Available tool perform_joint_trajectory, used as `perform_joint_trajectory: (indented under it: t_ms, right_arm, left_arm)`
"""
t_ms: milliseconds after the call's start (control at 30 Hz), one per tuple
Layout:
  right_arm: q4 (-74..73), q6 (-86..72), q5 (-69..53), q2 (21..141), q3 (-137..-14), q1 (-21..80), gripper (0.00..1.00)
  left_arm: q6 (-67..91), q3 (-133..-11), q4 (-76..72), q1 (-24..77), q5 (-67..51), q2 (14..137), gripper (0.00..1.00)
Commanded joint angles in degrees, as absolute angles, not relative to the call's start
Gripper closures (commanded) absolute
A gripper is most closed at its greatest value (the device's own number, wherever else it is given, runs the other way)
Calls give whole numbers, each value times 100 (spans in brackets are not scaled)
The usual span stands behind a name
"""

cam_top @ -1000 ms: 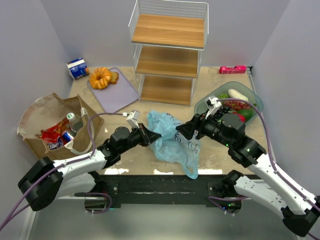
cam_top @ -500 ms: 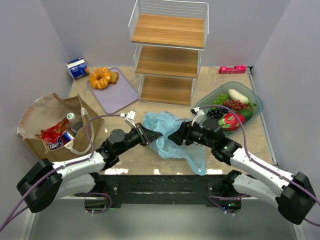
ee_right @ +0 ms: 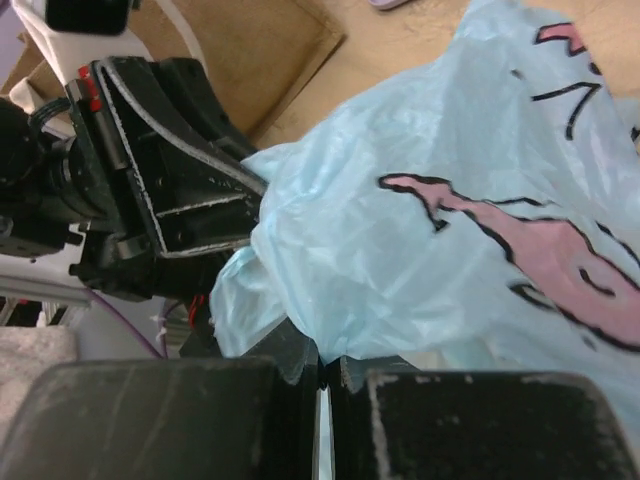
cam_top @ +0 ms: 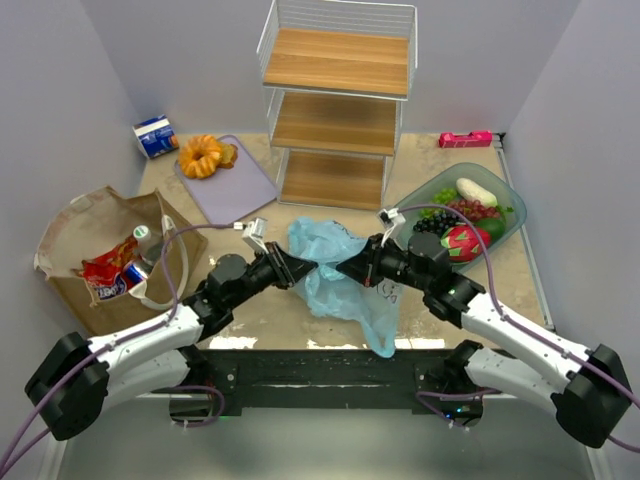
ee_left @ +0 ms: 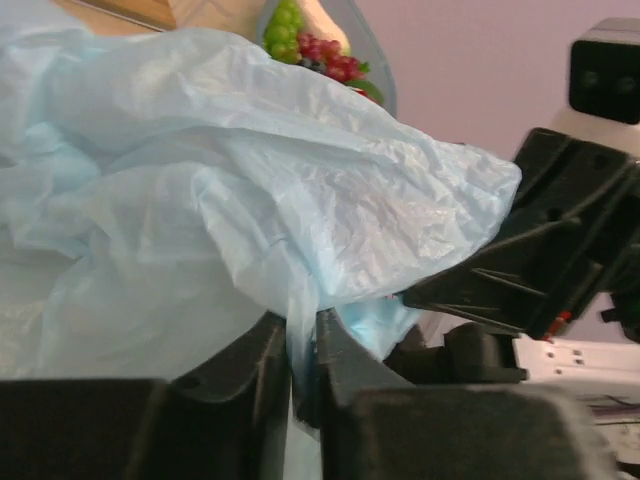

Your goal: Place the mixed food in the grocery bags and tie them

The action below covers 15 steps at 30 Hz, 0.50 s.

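Note:
The light-blue plastic bag [cam_top: 347, 292] is held up by its bunched top above the table's middle, between both arms. My right gripper [cam_top: 345, 268] [ee_right: 322, 362] is shut on a bunched edge of the bag [ee_right: 450, 230]. My left gripper [cam_top: 303, 268] [ee_left: 302, 325] faces it from the left. Its jaws stand slightly apart, with a strip of bag film [ee_left: 250, 180] hanging loosely in the gap. The brown paper bag [cam_top: 85, 225] at left holds the red snack packet [cam_top: 108, 274], the can [cam_top: 135, 272] and the bottle [cam_top: 146, 236]. Grapes [cam_top: 447, 197], dragon fruit [cam_top: 462, 241] and the pale fruit [cam_top: 477, 190] sit in the green bowl [cam_top: 410, 205].
A wire rack with wooden shelves [cam_top: 338, 110] stands at the back centre. An orange ring pastry [cam_top: 202, 155] rests on a lilac board [cam_top: 236, 188]. A blue-white carton [cam_top: 156, 136] sits at the back left, and a pink object [cam_top: 465, 139] at the back right.
My right gripper swung left from beside the bowl and closed on the plastic bag's edge. My left gripper's jaws parted slightly around the film they were pinching.

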<state>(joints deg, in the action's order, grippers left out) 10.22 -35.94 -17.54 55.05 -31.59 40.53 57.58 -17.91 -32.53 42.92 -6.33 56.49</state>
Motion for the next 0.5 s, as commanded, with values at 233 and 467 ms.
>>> perform_joint_trajectory:
  t_ms: [233, 467]
  right_arm:
    - [-1292, -4227, -2214, 5212, -4043, 4078, 100]
    - [-1160, -4553, -2443, 5396, -4368, 4069, 100]
  left_arm:
    - [1777, -3831, -510, 5051, 553, 5072, 31]
    - [467, -3736, -703, 5660, -770, 4790, 32]
